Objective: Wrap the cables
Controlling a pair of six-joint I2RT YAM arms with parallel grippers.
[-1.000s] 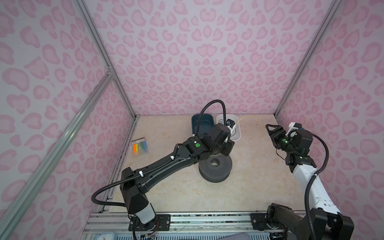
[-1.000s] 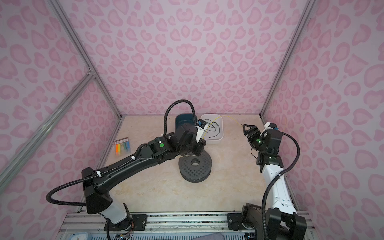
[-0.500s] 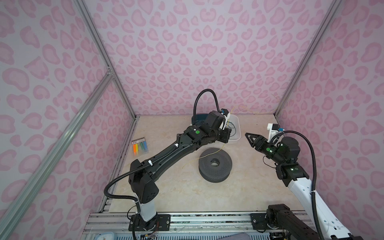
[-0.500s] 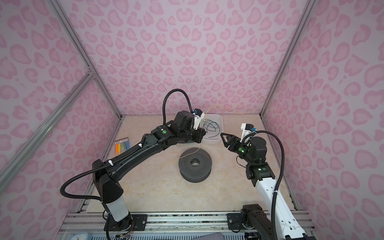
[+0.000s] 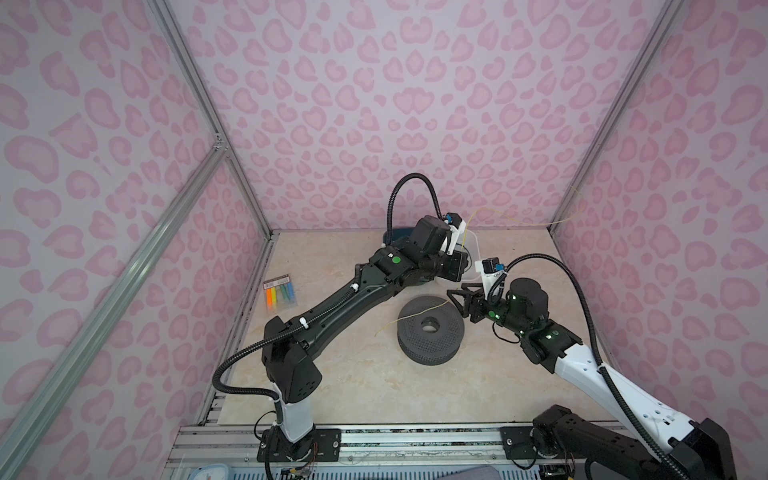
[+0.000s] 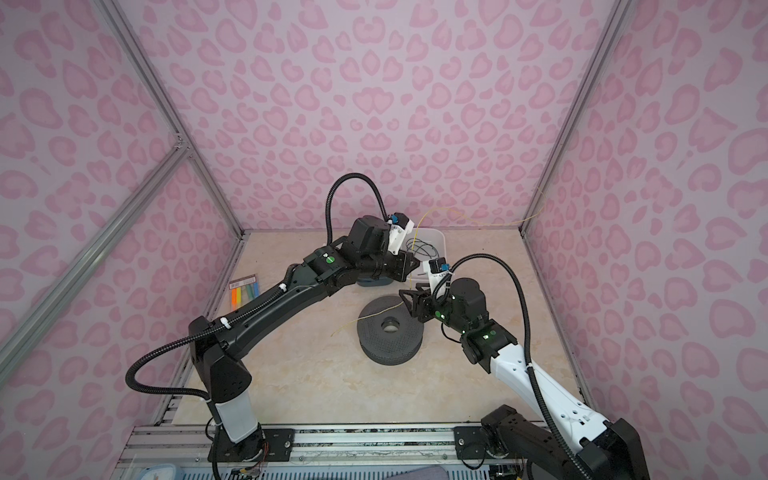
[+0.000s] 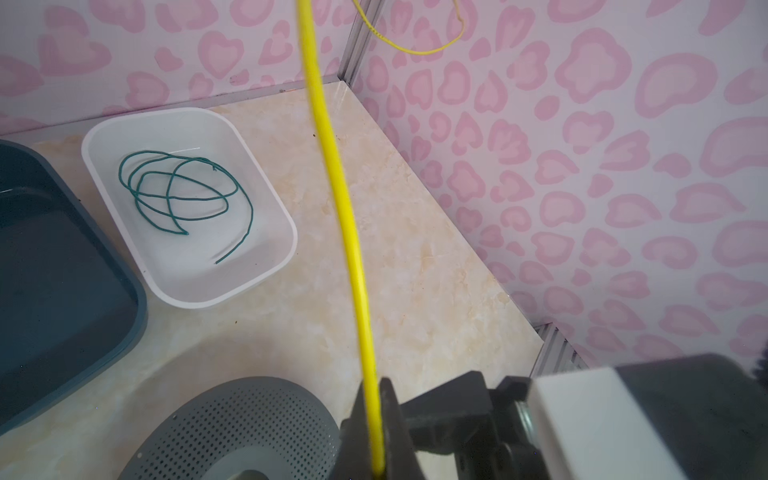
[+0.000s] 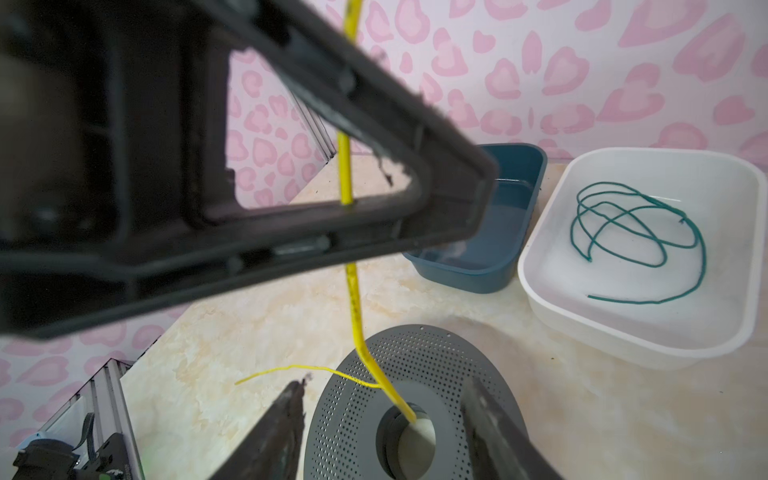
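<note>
The cable, a thin yellow wire (image 5: 420, 311), hangs from my left gripper (image 5: 466, 262) down toward the grey perforated spool (image 5: 430, 329). In the left wrist view, the left gripper (image 7: 374, 419) is shut on the wire (image 7: 345, 208). In the right wrist view the wire (image 8: 355, 307) hangs in front of the spool's (image 8: 440, 365) centre hole, and a thin tail runs off over the rim. My right gripper (image 8: 385, 380) is open, high above the table, one finger on each side of the wire without touching it. It also shows in both top views (image 6: 412, 297). The wire's far end loops along the back wall (image 6: 478, 218).
A white tray (image 7: 191, 113) holding a green cord (image 7: 183, 195) stands at the back, with a dark teal tray (image 8: 498, 266) beside it. A pack of coloured markers (image 5: 281, 293) lies near the left wall. Pink patterned walls enclose the floor.
My right arm swung in from the right wall to the spool while its jaws narrowed. My left gripper rose and drew back toward the trays with the wire.
</note>
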